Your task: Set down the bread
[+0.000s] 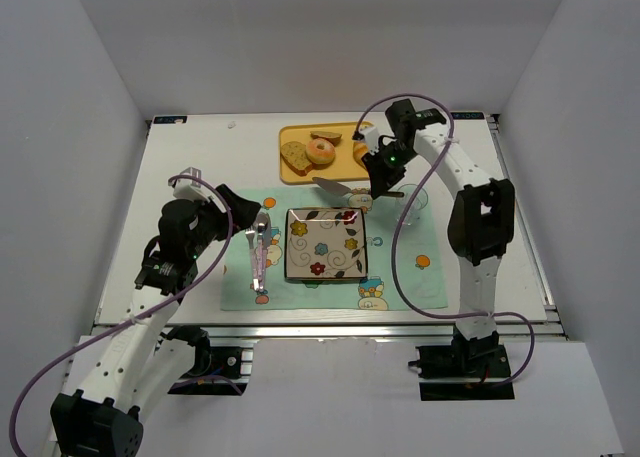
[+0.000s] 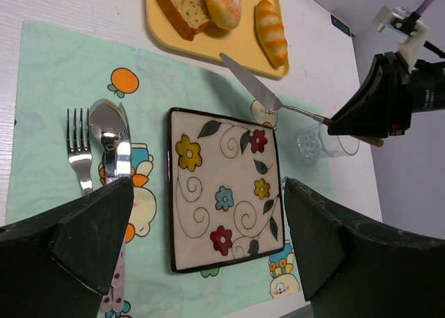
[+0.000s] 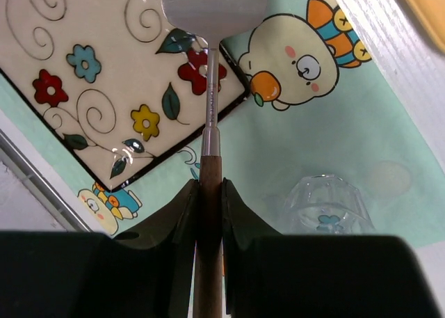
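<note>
The bread (image 1: 321, 152) lies on the yellow tray (image 1: 292, 133) at the upper centre of the top view. It rests against the toast (image 2: 181, 5) with the croissant (image 2: 271, 33) on its other side, and it has not been lifted.

The right hand (image 3: 208, 189) is clamped on the wooden handle of a spatula (image 1: 335, 187), both fingers pinching it so the blade sticks out flat ahead. From above, the blade hangs by the tray's lower edge, just above the plate (image 1: 325, 244) in the frame, with its tip aimed toward the left. I cannot tell whether it touches the desk. This pose looks like a set-up for sliding the blade under the bread rather than pinching the bread directly.

The plate sits bare in the middle of the mat (image 2: 62, 60), with cutlery (image 2: 108, 123) to its left and a glass (image 1: 413, 205) to its upper right, so it is the likely landing spot.

The left hand (image 2: 208, 193) hovers over the upper left part of the mat with its fingers spread wide. It holds nothing and is presumably parked out of the way.
</note>
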`<state>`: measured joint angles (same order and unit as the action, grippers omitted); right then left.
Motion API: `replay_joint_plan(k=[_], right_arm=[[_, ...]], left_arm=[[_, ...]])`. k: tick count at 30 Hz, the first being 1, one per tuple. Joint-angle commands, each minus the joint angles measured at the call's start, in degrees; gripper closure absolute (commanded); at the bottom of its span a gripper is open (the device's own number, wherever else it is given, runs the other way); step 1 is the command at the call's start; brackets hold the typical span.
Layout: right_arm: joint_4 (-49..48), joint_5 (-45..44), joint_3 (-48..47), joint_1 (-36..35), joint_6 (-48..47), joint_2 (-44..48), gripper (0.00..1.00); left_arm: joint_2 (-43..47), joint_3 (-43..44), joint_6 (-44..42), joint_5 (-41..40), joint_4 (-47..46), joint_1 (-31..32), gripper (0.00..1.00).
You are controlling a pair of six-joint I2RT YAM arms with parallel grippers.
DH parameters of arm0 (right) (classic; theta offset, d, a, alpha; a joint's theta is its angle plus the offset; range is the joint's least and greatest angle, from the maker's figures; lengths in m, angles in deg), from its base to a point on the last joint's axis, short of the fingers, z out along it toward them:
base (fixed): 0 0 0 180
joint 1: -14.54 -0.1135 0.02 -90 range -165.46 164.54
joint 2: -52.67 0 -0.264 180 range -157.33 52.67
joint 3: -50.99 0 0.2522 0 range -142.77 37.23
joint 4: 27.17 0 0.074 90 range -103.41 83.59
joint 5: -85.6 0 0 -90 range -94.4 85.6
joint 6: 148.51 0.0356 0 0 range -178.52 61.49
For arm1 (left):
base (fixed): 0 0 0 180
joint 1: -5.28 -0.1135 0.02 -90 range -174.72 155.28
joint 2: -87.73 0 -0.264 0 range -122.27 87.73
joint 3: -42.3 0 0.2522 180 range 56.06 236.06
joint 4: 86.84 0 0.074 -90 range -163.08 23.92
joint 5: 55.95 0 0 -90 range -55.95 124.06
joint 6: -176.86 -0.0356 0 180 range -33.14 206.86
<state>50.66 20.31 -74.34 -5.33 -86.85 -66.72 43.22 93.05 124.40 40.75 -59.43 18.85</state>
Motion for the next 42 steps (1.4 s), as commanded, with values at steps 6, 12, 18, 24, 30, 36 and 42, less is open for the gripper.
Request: replay_joint_plan(k=[6,12,18,24,30,36,42], right_arm=[[-2.8,0.4,-4.6,0.3,4.5,-4.3,1.0],[-4.0,0.3,-7.4,0.3,6.1,-6.6,1.0],[-3.7,1.9,-8.5,0.8,5.8,-5.9,1.0],[1.1,8.6,-8.4,1.9,0.3,-4.9,1.0],[0.1,8.9,-7.9,2.1,0.2,-4.5,1.0],[-3.4,4.5,-10.9,2.1,4.9,-7.3,1.0],[-5.4,1.0,-13.4,2.1,7.7,-10.2,1.0]], left_arm=[[1.8,1.4,0.5,-1.4,2.0,-0.2,0.02],[1.4,2.1,0.6,-1.4,2.3,-0.3,0.02],[1.2,2.6,0.6,-1.6,2.8,-0.2,0.02],[0.9,1.9,0.9,-1.2,2.0,-0.2,0.02],[-0.1,2.6,0.7,-0.6,1.8,-0.2,0.02],[0.0,2.6,0.8,-0.9,2.3,-0.3,0.02],[0.1,2.6,1.0,-1.1,2.3,-0.2,0.02]])
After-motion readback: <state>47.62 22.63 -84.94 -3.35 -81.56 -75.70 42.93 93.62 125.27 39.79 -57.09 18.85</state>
